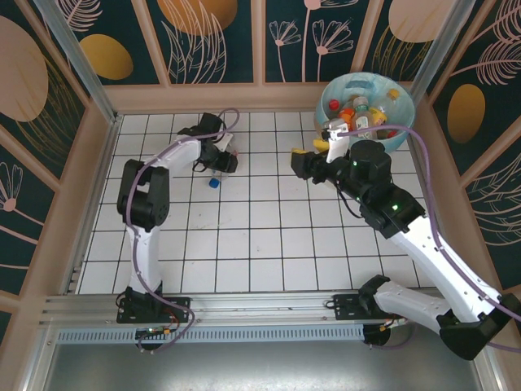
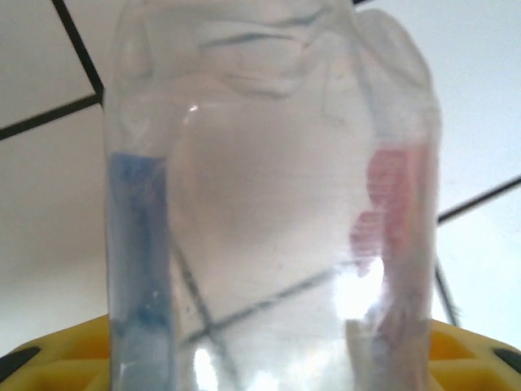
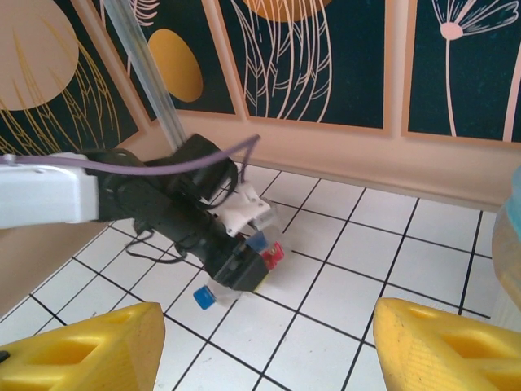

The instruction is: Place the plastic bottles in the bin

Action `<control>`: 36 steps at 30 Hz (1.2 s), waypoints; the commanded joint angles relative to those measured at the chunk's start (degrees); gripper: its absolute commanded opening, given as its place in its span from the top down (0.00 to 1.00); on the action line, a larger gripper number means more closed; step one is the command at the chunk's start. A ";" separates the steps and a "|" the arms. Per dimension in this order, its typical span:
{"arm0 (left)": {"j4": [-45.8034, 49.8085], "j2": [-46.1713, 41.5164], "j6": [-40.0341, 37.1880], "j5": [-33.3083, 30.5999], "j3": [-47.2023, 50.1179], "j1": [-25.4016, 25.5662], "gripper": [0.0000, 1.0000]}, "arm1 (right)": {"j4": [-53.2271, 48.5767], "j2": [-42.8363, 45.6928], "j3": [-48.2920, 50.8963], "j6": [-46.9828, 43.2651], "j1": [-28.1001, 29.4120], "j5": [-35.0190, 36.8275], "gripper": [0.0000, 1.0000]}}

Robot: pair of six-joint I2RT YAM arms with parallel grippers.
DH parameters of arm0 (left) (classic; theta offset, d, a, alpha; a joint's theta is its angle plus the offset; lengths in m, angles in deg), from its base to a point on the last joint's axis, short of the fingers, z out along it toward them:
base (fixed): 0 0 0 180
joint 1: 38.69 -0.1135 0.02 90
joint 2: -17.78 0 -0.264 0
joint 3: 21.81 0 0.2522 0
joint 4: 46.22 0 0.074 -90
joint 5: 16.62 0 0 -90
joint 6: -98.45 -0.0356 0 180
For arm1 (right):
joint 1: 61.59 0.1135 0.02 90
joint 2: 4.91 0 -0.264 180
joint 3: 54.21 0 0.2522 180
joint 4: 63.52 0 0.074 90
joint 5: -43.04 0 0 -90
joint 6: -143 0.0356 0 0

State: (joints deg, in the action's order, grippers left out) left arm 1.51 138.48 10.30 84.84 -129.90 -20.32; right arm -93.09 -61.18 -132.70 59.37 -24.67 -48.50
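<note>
My left gripper (image 3: 242,273) is low on the table (image 1: 269,236), in the upper left of the top view. It sits over a clear bottle (image 2: 269,204) that lies on its side, with the blue cap (image 3: 203,297) pointing away from the wrist. I think it comes from above so that the body of the bottle goes between the fingers. In the left wrist view a yellow finger (image 2: 49,354) stands at each side of the bottle, but I cannot tell if they already press it.

The label is only a blue patch and a red patch, and I can read no writing.

My right gripper (image 3: 264,346) is spread wide and holds nothing. It waits beside the bin (image 1: 325,96), at the upper right, where several bottles (image 1: 362,110) already lie.
</note>
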 commanded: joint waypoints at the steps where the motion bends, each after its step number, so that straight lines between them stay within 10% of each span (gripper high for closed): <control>1: -5.74 -10.58 2.91 3.99 4.50 0.30 0.49 | -0.84 1.84 -1.24 2.58 0.69 -0.63 0.31; 15: -28.67 -48.89 7.10 28.59 27.23 7.47 0.47 | 6.50 5.39 0.38 9.28 0.86 -10.31 0.30; 36: -44.95 -60.50 21.06 46.36 32.71 11.68 0.54 | 37.65 -1.72 4.59 20.05 6.61 -31.93 0.21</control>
State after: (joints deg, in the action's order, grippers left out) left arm -39.53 78.86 29.54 127.99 -97.59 -9.04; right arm -60.22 -61.64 -125.92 79.55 -19.92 -77.85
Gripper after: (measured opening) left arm 0.515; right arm 0.785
